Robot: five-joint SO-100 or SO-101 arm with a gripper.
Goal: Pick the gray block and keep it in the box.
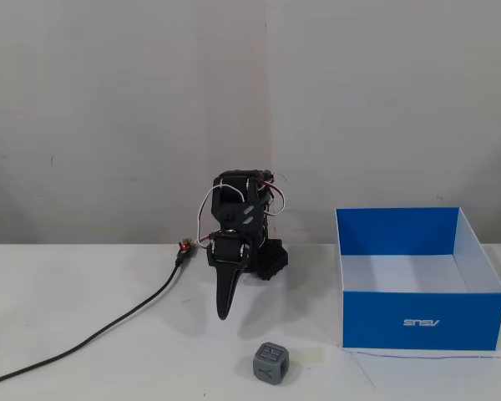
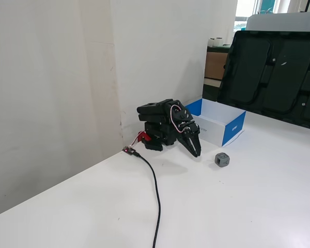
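We see the gray block (image 1: 272,362) on the bench (image 1: 83,351), just left of the blue box (image 1: 422,322), tool (image 1: 225,311) clenched, empty, well left of the box

even bright indoor light, soft shadows, both views sharp.

Matt gray block (image 1: 271,362), smooth blue cardboard box (image 1: 422,321), matt white table (image 1: 83,334)
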